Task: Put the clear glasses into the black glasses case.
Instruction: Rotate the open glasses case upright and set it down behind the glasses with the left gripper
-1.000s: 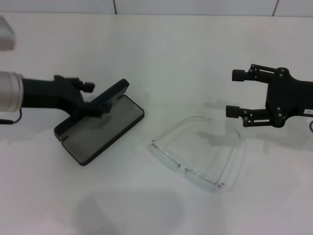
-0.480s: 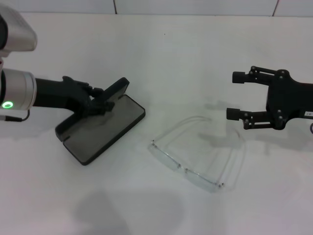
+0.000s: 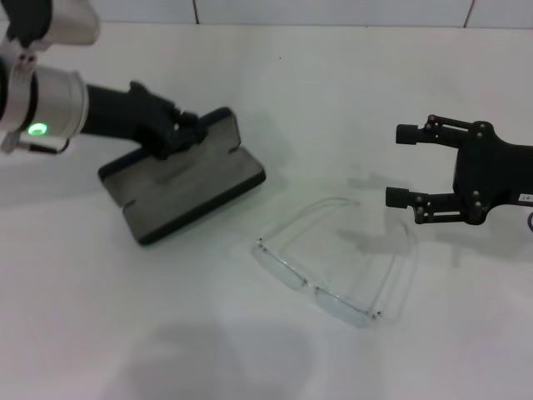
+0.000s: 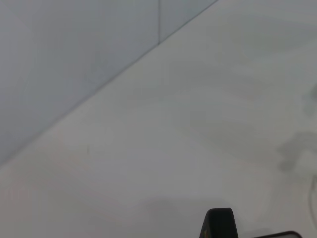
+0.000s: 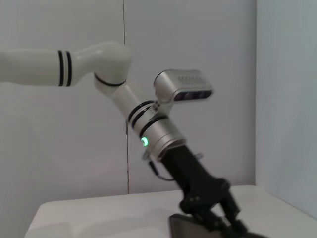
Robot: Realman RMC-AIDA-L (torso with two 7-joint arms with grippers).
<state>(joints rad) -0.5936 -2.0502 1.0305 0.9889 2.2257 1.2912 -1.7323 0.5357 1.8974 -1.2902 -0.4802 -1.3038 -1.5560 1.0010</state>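
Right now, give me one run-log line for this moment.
left gripper: on open black hard glasses case lid | right gripper: open, hovering | clear rimless glasses: on table, uncased

A plain white bench (image 3: 333, 92) fills the scene, meeting a pale wall (image 3: 333, 10) along its far edge, where thin dark vertical seams divide the panels.

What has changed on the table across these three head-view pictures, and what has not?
The left gripper, gripping the lid of the black glasses case, pushed it back and flatter, and the case slid away from the robot, toward its right. The clear glasses and the open right gripper stayed put.
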